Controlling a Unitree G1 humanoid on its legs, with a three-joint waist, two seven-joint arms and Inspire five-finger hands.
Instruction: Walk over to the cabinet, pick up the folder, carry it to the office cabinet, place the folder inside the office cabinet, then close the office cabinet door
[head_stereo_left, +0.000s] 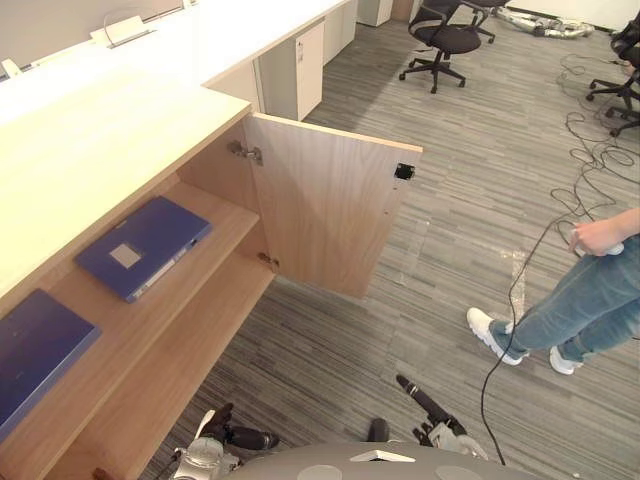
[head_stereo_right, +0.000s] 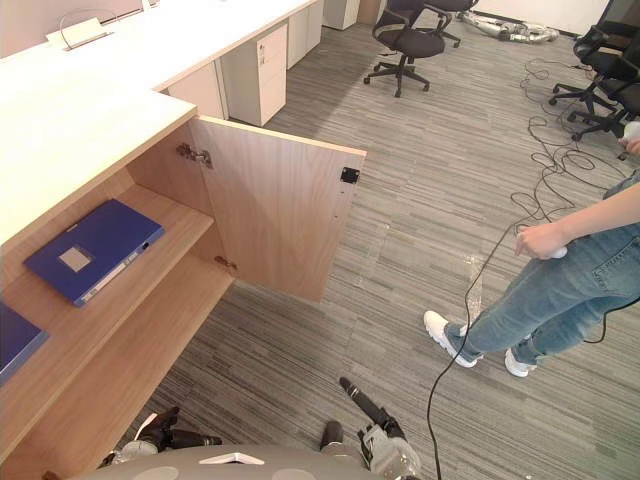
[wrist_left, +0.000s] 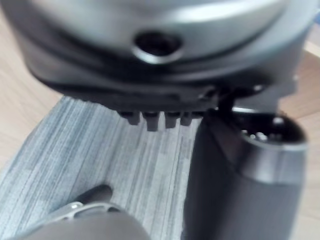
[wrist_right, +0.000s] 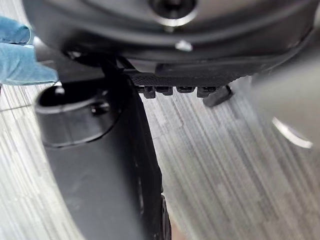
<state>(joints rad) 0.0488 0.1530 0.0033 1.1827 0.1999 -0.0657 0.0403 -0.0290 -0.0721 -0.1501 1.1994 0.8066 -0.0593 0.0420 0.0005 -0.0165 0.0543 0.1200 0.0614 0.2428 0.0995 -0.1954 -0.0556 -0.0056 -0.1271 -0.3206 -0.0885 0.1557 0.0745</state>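
Blue folder lies flat on the shelf of the office cabinet, door wide open. Left hand and right hand sit low, fingers straight, empty.

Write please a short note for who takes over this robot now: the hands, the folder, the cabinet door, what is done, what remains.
Left hand and right hand: low before the body, open, empty.
Two blue folders lie flat inside the office cabinet: a labelled folder, and a second folder further to the robot's left.
Done, apparently: folder inside.
Remaining: close the door, which stands wide open.
A person stands right of it.
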